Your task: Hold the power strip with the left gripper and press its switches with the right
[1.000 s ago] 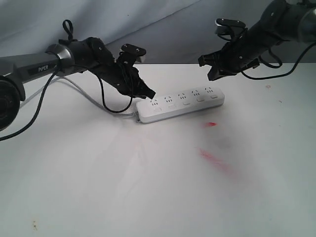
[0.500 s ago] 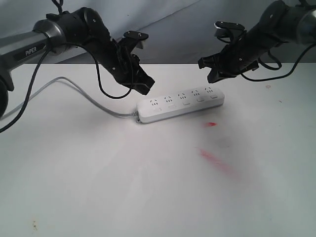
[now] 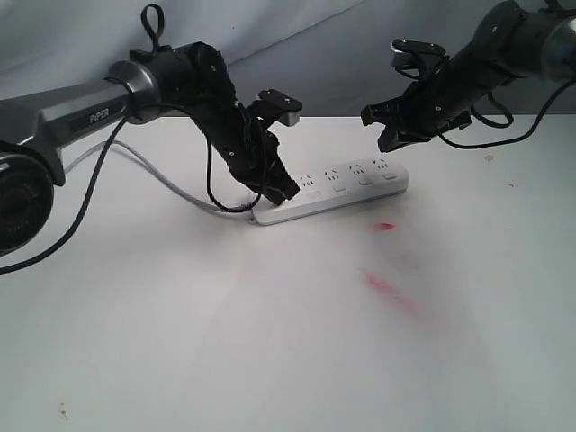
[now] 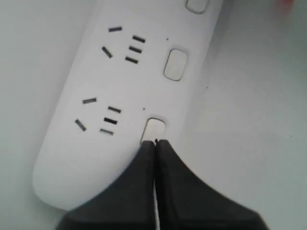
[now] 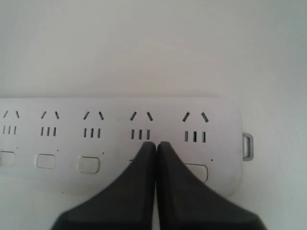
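The white power strip (image 3: pixel 346 191) lies flat on the table, its grey cord (image 3: pixel 153 175) trailing off to the left. My left gripper (image 3: pixel 286 193) is shut and pointing down onto the strip's cord end. In the left wrist view its tips (image 4: pixel 155 142) sit at the edge of the end switch (image 4: pixel 153 128), with the following switch (image 4: pixel 175 64) uncovered. My right gripper (image 3: pixel 389 135) hangs shut in the air above the strip's far end. From the right wrist its tips (image 5: pixel 156 143) overlap the strip (image 5: pixel 115 124), hiding one switch and part of the last one (image 5: pixel 199 168).
Two red smears (image 3: pixel 389 290) (image 3: pixel 384 226) mark the white table in front of the strip. A black cable (image 3: pixel 209 180) loops down from the left arm beside the cord. A blue-grey cloth (image 3: pixel 297 45) hangs behind the table.
The left arm has swung right and down, bringing its shut gripper from behind the strip onto its cord end. The right arm and the strip have not moved.
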Controlling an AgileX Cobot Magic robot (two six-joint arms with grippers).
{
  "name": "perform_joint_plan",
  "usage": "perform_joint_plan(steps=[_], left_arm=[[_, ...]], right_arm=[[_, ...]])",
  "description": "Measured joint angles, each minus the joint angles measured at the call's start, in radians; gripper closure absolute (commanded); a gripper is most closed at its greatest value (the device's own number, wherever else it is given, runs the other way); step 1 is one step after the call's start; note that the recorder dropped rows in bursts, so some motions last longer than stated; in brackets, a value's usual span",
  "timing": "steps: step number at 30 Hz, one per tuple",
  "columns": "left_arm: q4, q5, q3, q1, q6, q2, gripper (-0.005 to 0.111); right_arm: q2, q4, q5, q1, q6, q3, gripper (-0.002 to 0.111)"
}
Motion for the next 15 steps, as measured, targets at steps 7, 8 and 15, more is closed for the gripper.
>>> perform_joint_plan(steps=[7,8,15], left_arm=[[0.134,-0.045,0.000,-0.015,-0.108,0.000,0.107],[0.140,-0.047,0.000,-0.015,-0.114,0.000,0.107],[0.140,-0.047,0.000,-0.015,-0.123,0.000,0.107]], right_arm=[[0.000,0.000,0.035,0.000,-0.002,0.000,0.108],[0.000,-0.007,0.039,0.000,-0.002,0.000,0.108],[0.000,-0.052,0.048,0.000,0.038,0.000,0.108]])
